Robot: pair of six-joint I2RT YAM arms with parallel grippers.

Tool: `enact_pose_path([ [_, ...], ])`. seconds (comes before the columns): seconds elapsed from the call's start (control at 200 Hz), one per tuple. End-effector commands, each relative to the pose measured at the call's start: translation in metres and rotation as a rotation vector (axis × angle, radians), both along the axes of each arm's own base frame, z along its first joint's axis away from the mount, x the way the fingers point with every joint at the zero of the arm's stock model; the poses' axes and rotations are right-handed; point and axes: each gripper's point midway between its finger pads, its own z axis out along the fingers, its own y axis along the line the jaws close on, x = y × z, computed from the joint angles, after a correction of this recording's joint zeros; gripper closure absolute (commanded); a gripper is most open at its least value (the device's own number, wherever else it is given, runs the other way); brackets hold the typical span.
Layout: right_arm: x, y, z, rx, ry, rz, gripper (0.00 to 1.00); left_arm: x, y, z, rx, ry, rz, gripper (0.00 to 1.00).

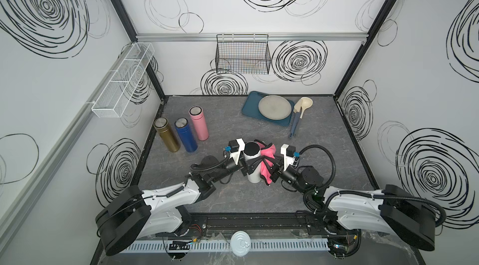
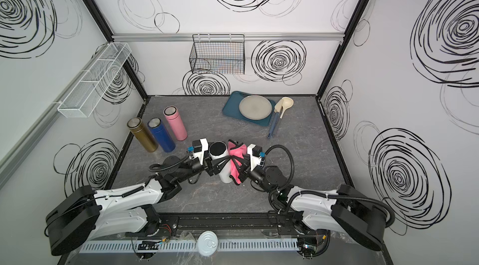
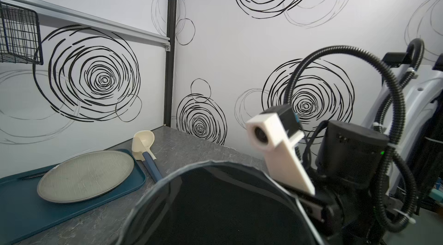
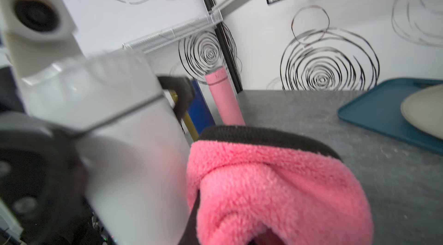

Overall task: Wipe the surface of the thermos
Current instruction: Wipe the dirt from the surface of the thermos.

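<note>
My left claw (image 1: 252, 164) is clamped around the white thermos (image 1: 254, 176), which is held in the air above the middle of the worktop (image 1: 324, 152). My right claw (image 1: 270, 167) pinches a pink cloth (image 1: 267, 164), held against the side of the thermos facing that arm. A gold bottle (image 1: 167, 135), a blue bottle (image 1: 186, 136) and a pink bottle (image 1: 199, 123) stand close together, near the left wall.

No legible text, no labels, brands or numbers — nothing readable, any view.
</note>
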Motion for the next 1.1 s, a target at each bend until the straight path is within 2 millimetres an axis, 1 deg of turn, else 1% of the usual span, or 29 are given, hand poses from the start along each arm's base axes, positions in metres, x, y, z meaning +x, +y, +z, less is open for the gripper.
enact_pose_path([
  [0.0, -0.018, 0.008, -0.006, 0.051, 0.06, 0.121, 1.0, -0.016, 0.008, 0.045, -0.127, -0.172, -0.016, 1.0],
  [0.05, -0.02, 0.009, 0.003, 0.065, 0.04, 0.137, 1.0, -0.017, 0.009, 0.044, -0.121, -0.191, -0.01, 1.0],
  [0.095, -0.022, 0.008, 0.02, 0.088, 0.005, 0.145, 1.0, -0.018, 0.01, 0.044, -0.114, -0.213, -0.006, 1.0],
  [0.205, -0.028, 0.004, 0.068, 0.151, -0.091, 0.163, 1.0, -0.017, 0.013, 0.045, -0.096, -0.236, 0.0, 1.0],
  [0.245, -0.032, 0.004, 0.082, 0.169, -0.118, 0.178, 1.0, -0.017, 0.013, 0.045, -0.09, -0.241, -0.004, 1.0],
  [0.3, -0.037, 0.004, 0.094, 0.184, -0.145, 0.206, 1.0, -0.017, 0.014, 0.045, -0.084, -0.251, -0.007, 1.0],
  [0.34, -0.04, 0.004, 0.096, 0.19, -0.153, 0.221, 1.0, -0.018, 0.014, 0.043, -0.079, -0.263, -0.017, 1.0],
  [0.37, -0.042, 0.004, 0.094, 0.189, -0.155, 0.228, 1.0, -0.018, 0.015, 0.043, -0.079, -0.271, -0.02, 1.0],
  [0.42, -0.041, 0.005, 0.084, 0.176, -0.145, 0.227, 1.0, -0.018, 0.017, 0.042, -0.079, -0.283, -0.02, 1.0],
  [0.485, -0.039, 0.005, 0.059, 0.141, -0.111, 0.221, 1.0, -0.017, 0.018, 0.04, -0.077, -0.287, -0.027, 1.0],
  [0.585, -0.038, 0.014, 0.013, 0.037, -0.047, 0.245, 1.0, -0.02, 0.015, 0.039, -0.072, -0.295, -0.075, 1.0],
  [0.625, -0.036, 0.017, -0.001, 0.006, -0.018, 0.258, 1.0, -0.022, 0.013, 0.038, -0.067, -0.301, -0.098, 1.0],
  [0.665, -0.035, 0.018, -0.006, 0.004, 0.0, 0.27, 1.0, -0.024, 0.011, 0.037, -0.061, -0.304, -0.118, 1.0],
  [0.7, -0.035, 0.017, -0.005, 0.015, 0.004, 0.28, 1.0, -0.026, 0.009, 0.036, -0.058, -0.308, -0.133, 1.0],
  [0.776, -0.034, 0.015, 0.012, 0.049, -0.031, 0.283, 1.0, -0.028, 0.008, 0.036, -0.057, -0.314, -0.15, 1.0],
  [0.806, -0.034, 0.014, 0.023, 0.061, -0.054, 0.278, 1.0, -0.03, 0.008, 0.037, -0.06, -0.318, -0.154, 1.0],
  [0.856, -0.033, 0.012, 0.045, 0.085, -0.1, 0.265, 1.0, -0.032, 0.007, 0.036, -0.057, -0.322, -0.168, 1.0],
  [0.916, -0.032, 0.009, 0.075, 0.128, -0.161, 0.247, 1.0, -0.035, 0.006, 0.035, -0.051, -0.332, -0.184, 1.0],
  [0.991, -0.037, 0.008, 0.107, 0.158, -0.241, 0.264, 1.0, -0.038, 0.005, 0.032, -0.04, -0.348, -0.2, 1.0],
  [1.046, -0.042, 0.008, 0.119, 0.16, -0.285, 0.285, 1.0, -0.042, 0.003, 0.03, -0.03, -0.363, -0.219, 1.0],
  [1.096, -0.043, 0.009, 0.121, 0.152, -0.303, 0.29, 1.0, -0.044, 0.002, 0.027, -0.016, -0.371, -0.231, 1.0],
])
